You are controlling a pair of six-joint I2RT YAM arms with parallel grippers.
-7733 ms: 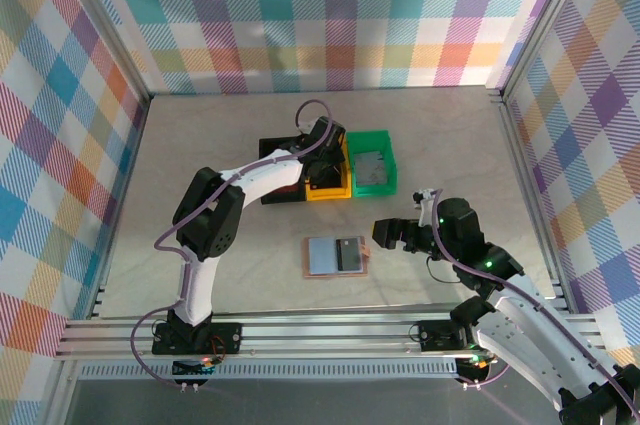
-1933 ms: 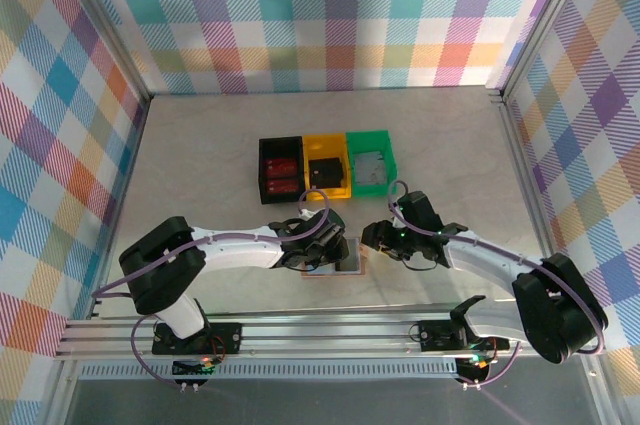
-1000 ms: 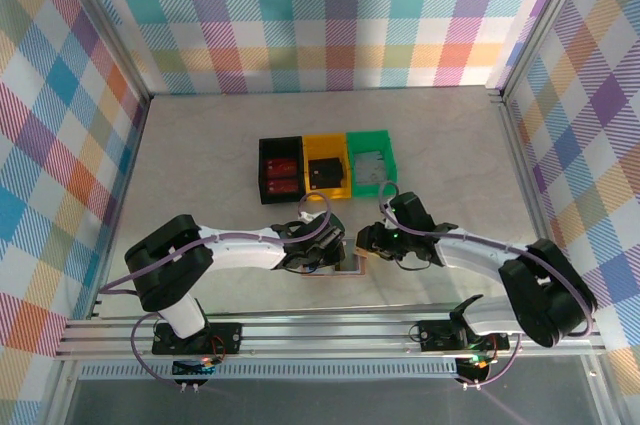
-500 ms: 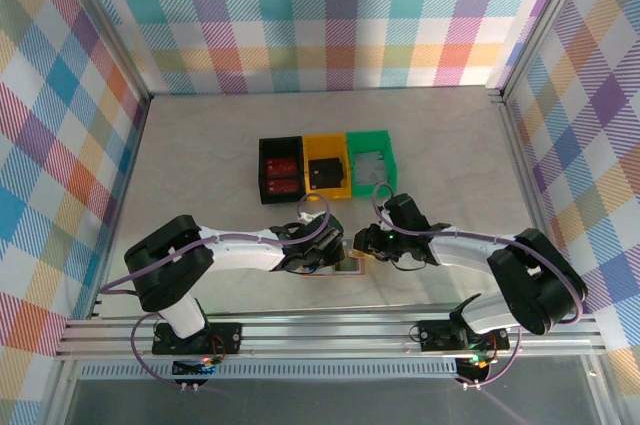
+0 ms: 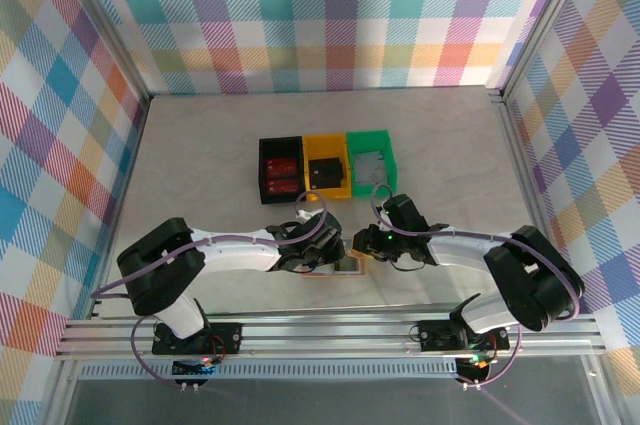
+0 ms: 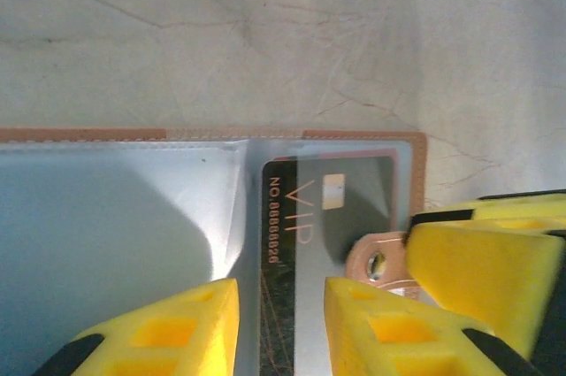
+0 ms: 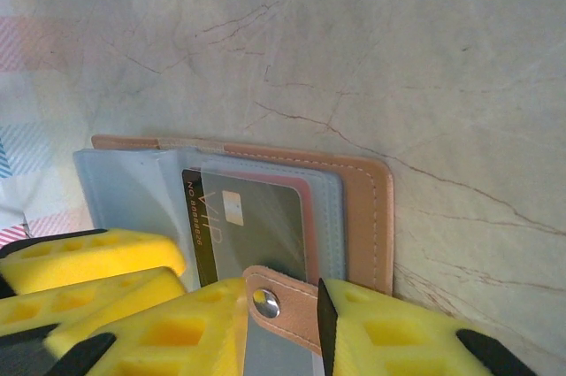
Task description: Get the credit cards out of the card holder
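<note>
The card holder (image 6: 115, 217) lies open on the table, tan leather with pale blue-grey pockets. A dark credit card (image 6: 327, 234) marked VIP sits in its right pocket, its black edge sticking out toward the fold. My left gripper (image 6: 281, 327) is open, a yellow finger on each side of that edge. My right gripper (image 7: 279, 307) is open over the card holder (image 7: 363, 208) at its right edge, and the snap tab (image 7: 283, 305) lies between its fingers. From above, both grippers (image 5: 322, 257) (image 5: 362, 245) cover most of the card holder (image 5: 345, 268).
Behind the card holder stand a black bin (image 5: 279, 170), a yellow bin (image 5: 327, 170) and a green bin (image 5: 371, 165) in a row, with red, black and grey cards inside. The two grippers nearly touch: a right finger (image 6: 486, 261) sits beside my left gripper.
Over the last second my right gripper slid a little left onto the card holder's right edge and narrowed. My left gripper stayed over the card; seconds ago it was at the bins.
</note>
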